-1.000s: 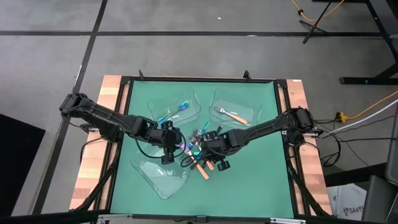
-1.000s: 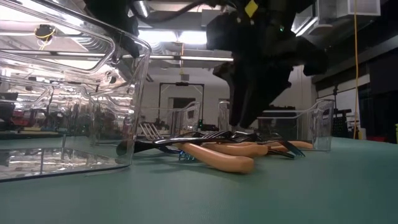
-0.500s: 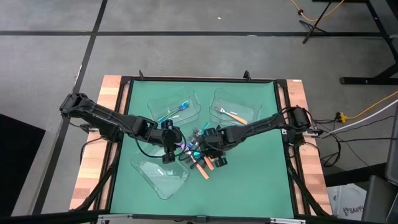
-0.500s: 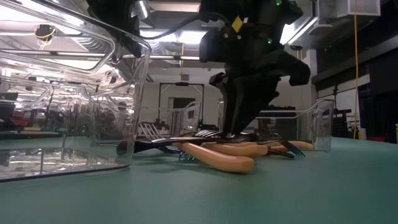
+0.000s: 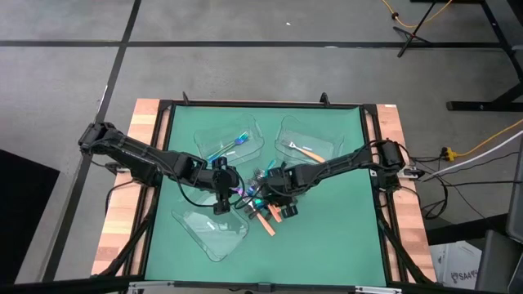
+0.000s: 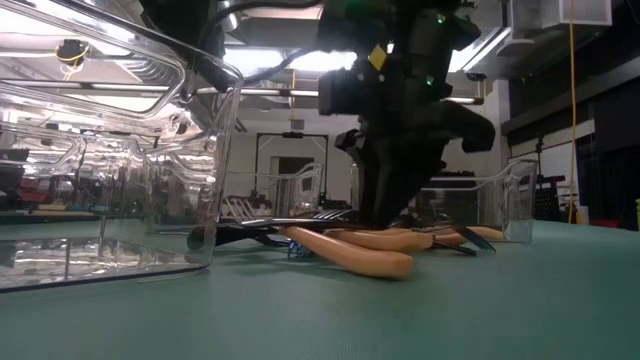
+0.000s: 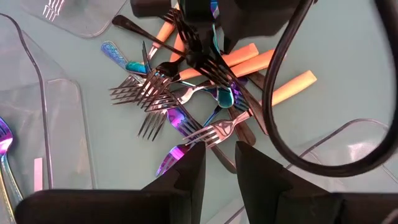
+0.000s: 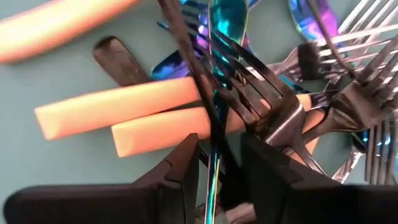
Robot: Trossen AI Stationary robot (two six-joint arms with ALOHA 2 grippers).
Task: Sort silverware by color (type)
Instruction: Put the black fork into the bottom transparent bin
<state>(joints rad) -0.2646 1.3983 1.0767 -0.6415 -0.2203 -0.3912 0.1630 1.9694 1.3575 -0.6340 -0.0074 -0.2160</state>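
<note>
The silverware lies in a tangled pile (image 5: pixel 261 204) at the middle of the green mat: orange-handled pieces (image 6: pixel 350 255), dark forks (image 7: pixel 155 87) and iridescent blue-purple ones (image 7: pixel 177 121). My right gripper (image 8: pixel 219 168) is open and points down into the pile from its right side. A slim dark-and-teal handle (image 8: pixel 214 134) runs between its fingers. My left gripper (image 7: pixel 219 163) hangs open above the pile's left side, with nothing between its fingers. My right gripper comes at the pile from above, slanting from the table's right, with its fingertips (image 6: pixel 385 210) down at the topmost forks. The slim handle (image 8: pixel 211 112) lies along the gap between the fingers. I cannot tell whether the fingers touch it.
Three clear plastic trays stand around the pile. The far-left tray (image 5: pixel 214 135) holds an iridescent utensil (image 5: pixel 233 144). The far-right tray (image 5: pixel 323 131) holds an orange-handled fork (image 5: pixel 304 150). The near-left tray (image 5: pixel 211 230) stands close beside my left gripper.
My right gripper has gone a little down, still over the pile's right part. Its fingers keep the same gap. The pile has not shifted.
</note>
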